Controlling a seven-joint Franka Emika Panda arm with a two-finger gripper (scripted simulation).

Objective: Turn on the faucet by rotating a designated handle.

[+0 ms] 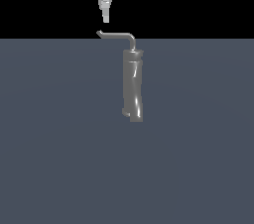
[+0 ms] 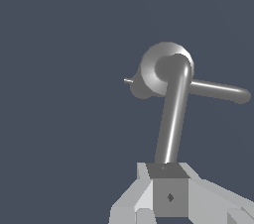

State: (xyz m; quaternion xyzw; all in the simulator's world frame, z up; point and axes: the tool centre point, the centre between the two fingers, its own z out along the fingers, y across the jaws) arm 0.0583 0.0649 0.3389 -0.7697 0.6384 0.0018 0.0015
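Faucet: you see the faucet (image 1: 133,85) standing upright on the flat grey-blue floor (image 1: 59,158), a little to the exterior view's right of centre; its glossy grey column is slightly wavy, with a small foot at the base. In the wrist view you look down on its rounded top (image 2: 151,72).

Handle: the handle (image 1: 119,34) rises as a thin rod from the column top, bends, and runs level toward the exterior view's left, ending in a small upturned tip. In the wrist view the rod (image 2: 172,119) stretches from the column top toward the fingers.

Gripper: your gripper (image 1: 105,19) hangs pointing straight down, just above the handle's upturned tip and apart from it in the exterior view. In the wrist view, pale fingers (image 2: 136,200) frame a dark grey block that meets the rod's end.

Finger state: you cannot tell how wide the fingers stand; the exterior view shows them edge-on as one narrow shape, and the wrist view does not settle it.
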